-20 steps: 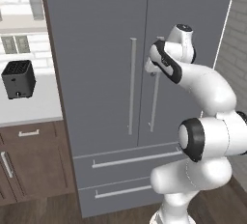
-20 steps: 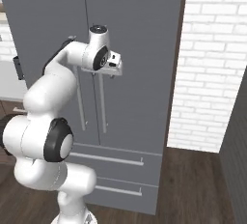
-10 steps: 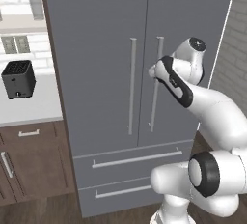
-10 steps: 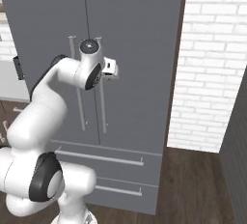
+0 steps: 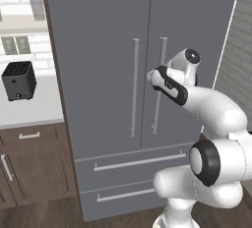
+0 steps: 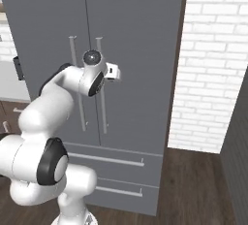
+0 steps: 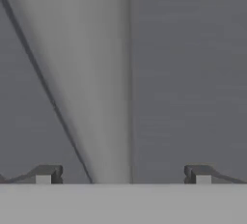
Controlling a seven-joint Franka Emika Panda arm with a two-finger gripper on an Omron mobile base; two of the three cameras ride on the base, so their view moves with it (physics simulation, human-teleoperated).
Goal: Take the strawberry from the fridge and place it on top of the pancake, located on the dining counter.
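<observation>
Fridge [image 5: 103, 50]: tall grey two-door unit, both doors shut, two drawers below also shut.
Right door handle [image 5: 158, 87]: long thin vertical bar, just beside the seam; in the hand view it runs up between the fingers [image 7: 46, 174] as a pale bar [image 7: 103, 97].
Gripper [image 7: 123, 175]: at handle height, close to the right door; the fingers stand wide apart, one on each side of the bar, holding nothing.
Arm [image 6: 72, 81]: reaches forward to the door front, wrist level with the handles.
Strawberry: presumably inside the shut fridge; position cannot be told.
Toaster [image 5: 18, 80]: dark, on the white worktop [image 5: 29, 109] left of the fridge; no part in the job.
Progress: early stage. Door not yet opened, fruit not fetched, nothing carried to the dining counter.
Left to do: close on the handle, pull the door, pick the strawberry, drive over, set it on the pancake.
</observation>
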